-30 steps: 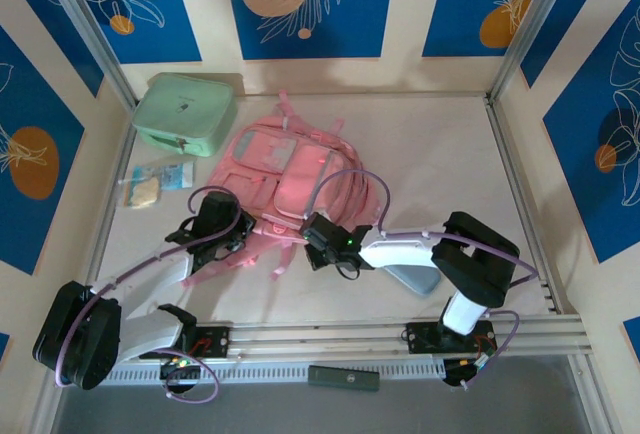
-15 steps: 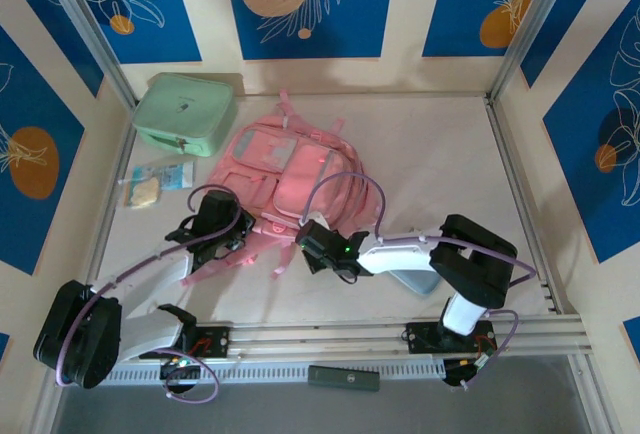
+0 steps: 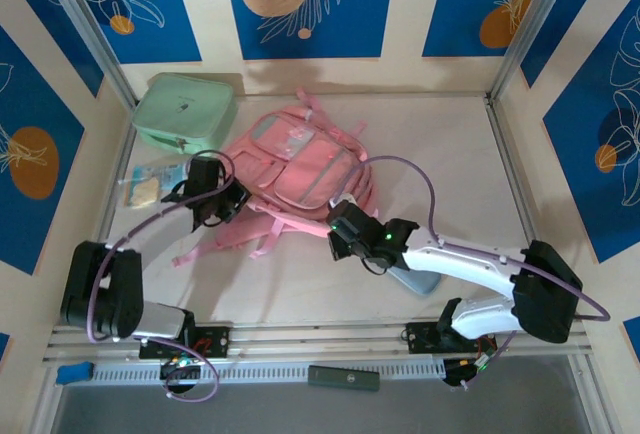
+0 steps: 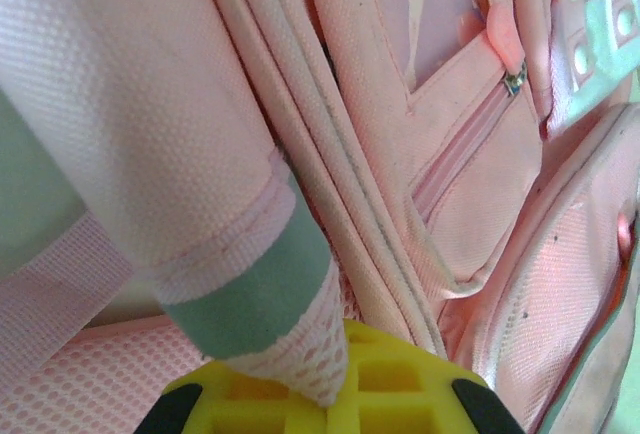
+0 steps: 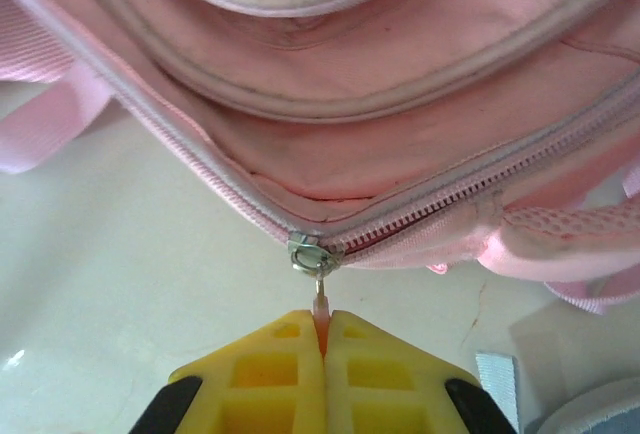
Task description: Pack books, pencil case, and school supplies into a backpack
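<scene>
The pink backpack (image 3: 295,166) lies front-up in the middle of the table. My left gripper (image 3: 228,203) is at its left side, shut on a pink strap with a mint-green band (image 4: 262,299); the yellow fingers (image 4: 400,394) pinch the strap's mesh end. My right gripper (image 3: 338,225) is at the backpack's near edge, shut on the pink zipper pull (image 5: 320,312) below the metal slider (image 5: 315,254). To the right of the slider the zipper (image 5: 430,212) is slightly parted. The grey-blue pencil case (image 3: 412,280) lies partly under my right arm. The books and school supplies are out of view.
A mint-green boxy case (image 3: 185,112) stands at the back left. A clear plastic packet (image 3: 152,183) lies in front of it by the left wall. A dark flat bar (image 3: 343,377) lies beyond the front rail. Loose pink straps (image 3: 262,241) trail toward the arms.
The backpack has been dragged away from the arms and turned. My left gripper moved back and left with the strap. My right arm moved to the right with the zipper pull.
</scene>
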You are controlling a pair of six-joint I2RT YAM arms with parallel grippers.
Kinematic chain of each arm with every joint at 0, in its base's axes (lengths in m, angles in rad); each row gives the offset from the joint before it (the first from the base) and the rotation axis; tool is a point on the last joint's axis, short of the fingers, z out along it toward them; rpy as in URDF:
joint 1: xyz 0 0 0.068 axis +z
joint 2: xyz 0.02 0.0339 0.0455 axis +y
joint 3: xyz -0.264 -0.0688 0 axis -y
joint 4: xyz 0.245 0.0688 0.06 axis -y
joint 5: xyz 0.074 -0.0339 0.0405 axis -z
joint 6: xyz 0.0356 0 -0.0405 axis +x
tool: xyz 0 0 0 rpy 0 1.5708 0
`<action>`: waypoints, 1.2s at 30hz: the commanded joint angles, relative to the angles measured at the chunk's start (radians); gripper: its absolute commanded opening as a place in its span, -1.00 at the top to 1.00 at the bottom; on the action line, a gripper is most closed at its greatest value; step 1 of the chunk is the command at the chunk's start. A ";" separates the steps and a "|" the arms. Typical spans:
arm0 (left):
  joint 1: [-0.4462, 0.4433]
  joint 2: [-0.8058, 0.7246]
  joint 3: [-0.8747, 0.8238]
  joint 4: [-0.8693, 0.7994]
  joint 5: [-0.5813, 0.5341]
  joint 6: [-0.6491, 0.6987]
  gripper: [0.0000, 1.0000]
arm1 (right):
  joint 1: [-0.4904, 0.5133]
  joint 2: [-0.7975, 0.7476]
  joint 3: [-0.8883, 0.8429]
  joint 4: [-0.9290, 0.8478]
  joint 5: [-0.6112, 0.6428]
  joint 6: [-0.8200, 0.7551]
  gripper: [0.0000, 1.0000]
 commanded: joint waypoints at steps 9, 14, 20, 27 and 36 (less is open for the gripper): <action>0.040 0.081 0.154 0.017 0.081 0.220 0.24 | 0.000 0.064 0.081 -0.077 -0.175 0.087 1.00; 0.028 -0.055 0.006 -0.007 0.113 0.137 -0.12 | 0.004 0.085 0.084 -0.059 -0.207 0.122 1.00; -0.183 -0.221 -0.198 0.121 0.007 -0.166 -0.22 | 0.010 0.095 0.089 -0.079 -0.213 0.142 1.00; -0.432 -0.186 -0.231 0.255 -0.186 -0.405 -0.15 | 0.013 0.099 0.097 -0.106 -0.211 0.169 1.00; -0.559 -0.015 -0.133 0.252 -0.296 -0.449 0.11 | 0.036 0.131 0.120 -0.115 -0.192 0.166 1.00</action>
